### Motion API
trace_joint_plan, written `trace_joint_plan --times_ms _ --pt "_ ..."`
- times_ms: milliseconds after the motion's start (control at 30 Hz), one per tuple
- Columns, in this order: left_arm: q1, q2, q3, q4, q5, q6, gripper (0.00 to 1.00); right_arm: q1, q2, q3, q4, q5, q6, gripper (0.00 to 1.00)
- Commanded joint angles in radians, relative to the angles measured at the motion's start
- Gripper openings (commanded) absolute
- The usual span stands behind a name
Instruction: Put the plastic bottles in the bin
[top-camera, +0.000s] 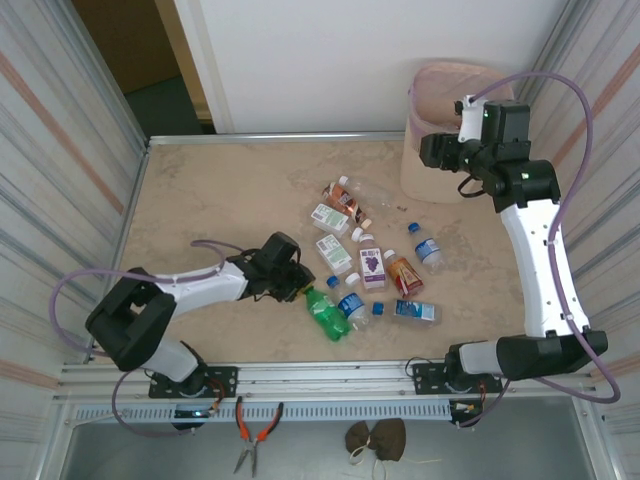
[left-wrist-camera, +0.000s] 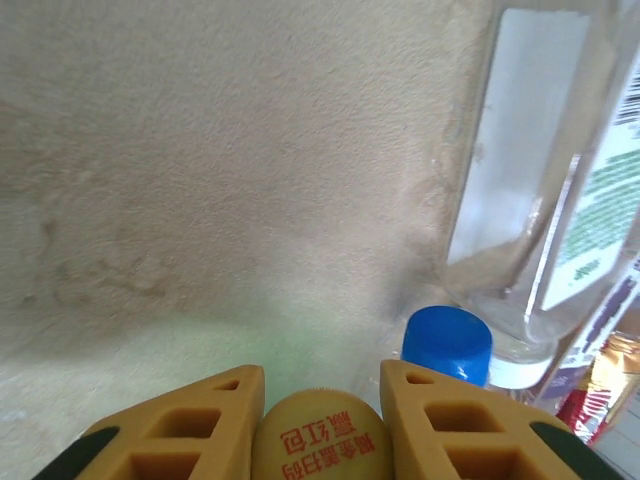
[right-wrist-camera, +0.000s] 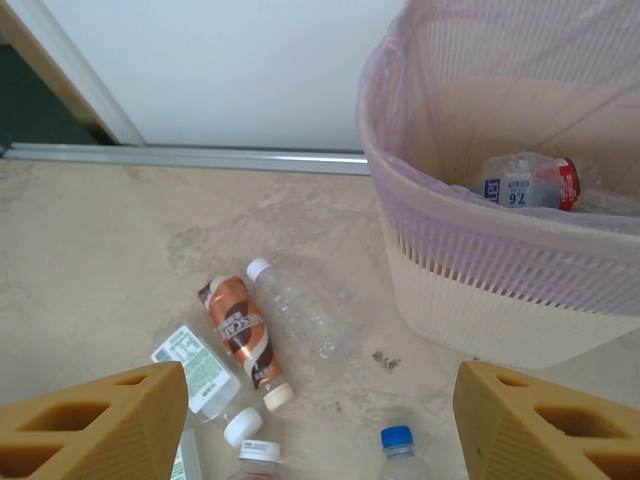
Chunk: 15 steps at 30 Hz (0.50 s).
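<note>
The left gripper pinches the green bottle by its yellow cap, on the table well apart from the bin. Held so, it may swing, slip free or knock the blue-capped bottle beside it. The right gripper hangs open by the bin.

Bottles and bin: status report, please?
Left gripper shut on cap of green bottle. Right gripper open near bin, one bottle inside. Blue-capped bottle crowds the grip.
</note>
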Motion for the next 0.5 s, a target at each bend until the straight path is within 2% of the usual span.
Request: trace_joint_plan --times_ms 0,200,333,467 --pt "0.015 -0.089 0.004 -0.090 -0.048 0.087 0.28 0.028 -0.044 -0.022 0.013 0.015 0.030 0.69" --pt "0.059 -0.224 0.068 -0.173 -0.073 0.309 0.25 0.100 -0.087 -0.080 0.035 -0.047 0.046 0.69" --pt "0.085 -0.299 0.106 -0.163 -0.061 0.458 0.21 0.163 -0.140 -0.175 0.115 -0.126 0.066 0.69" --pt "0.119 -0.361 0.130 -0.100 0.004 0.592 0.16 0.231 -0.183 -0.289 0.224 -0.201 0.103 0.69"
